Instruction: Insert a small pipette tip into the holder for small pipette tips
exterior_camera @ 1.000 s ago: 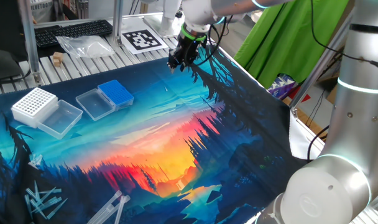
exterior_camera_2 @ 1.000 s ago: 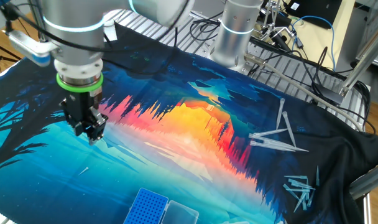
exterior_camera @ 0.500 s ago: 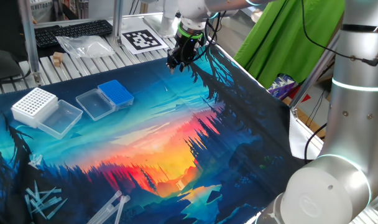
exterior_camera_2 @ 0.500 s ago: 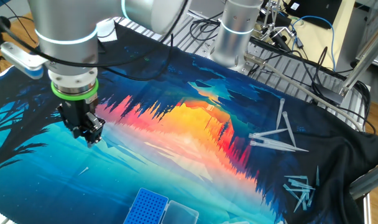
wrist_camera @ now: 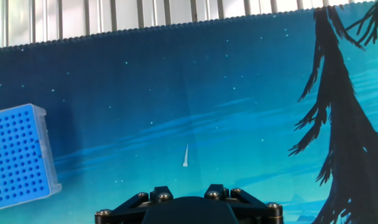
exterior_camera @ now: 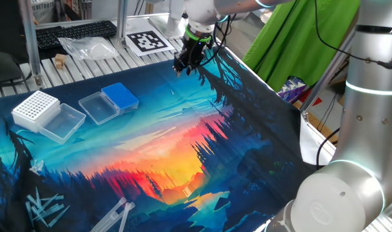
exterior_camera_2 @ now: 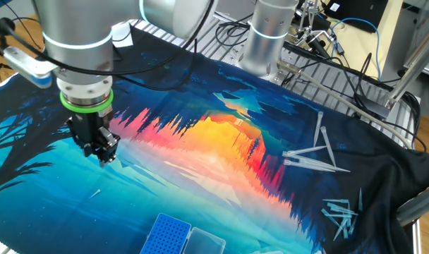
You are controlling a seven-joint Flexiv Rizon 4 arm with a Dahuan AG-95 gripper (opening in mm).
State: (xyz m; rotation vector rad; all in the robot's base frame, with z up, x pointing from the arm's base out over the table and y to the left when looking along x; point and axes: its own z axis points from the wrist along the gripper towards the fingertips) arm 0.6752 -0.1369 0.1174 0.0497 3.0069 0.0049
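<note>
The small blue holder [exterior_camera: 120, 96] with a fine grid of holes lies on the picture mat, its clear lid [exterior_camera: 97, 107] open beside it. It also shows at the bottom edge of the other fixed view [exterior_camera_2: 165, 236] and at the left of the hand view [wrist_camera: 15, 155]. One small pipette tip [wrist_camera: 185, 155] lies flat on the mat, right of the holder; it also shows in the other fixed view [exterior_camera_2: 94, 192]. My gripper [exterior_camera: 182, 67] hovers above the mat near its far edge, over that tip [exterior_camera: 172, 93]. Its jaws are partly open and empty in the hand view.
A larger white rack [exterior_camera: 36, 107] with its own clear lid [exterior_camera: 62, 122] stands left of the holder. Loose pipette tips lie in a heap [exterior_camera: 44, 209] and as a few long ones [exterior_camera_2: 313, 156]. A keyboard [exterior_camera: 73, 32], plastic bag [exterior_camera: 86, 46] and marker tag [exterior_camera: 147, 40] lie behind the mat.
The gripper shifted a little toward the mat's far edge between one second and half a second ago. Since then it has hardly moved. The tip and holder have not moved.
</note>
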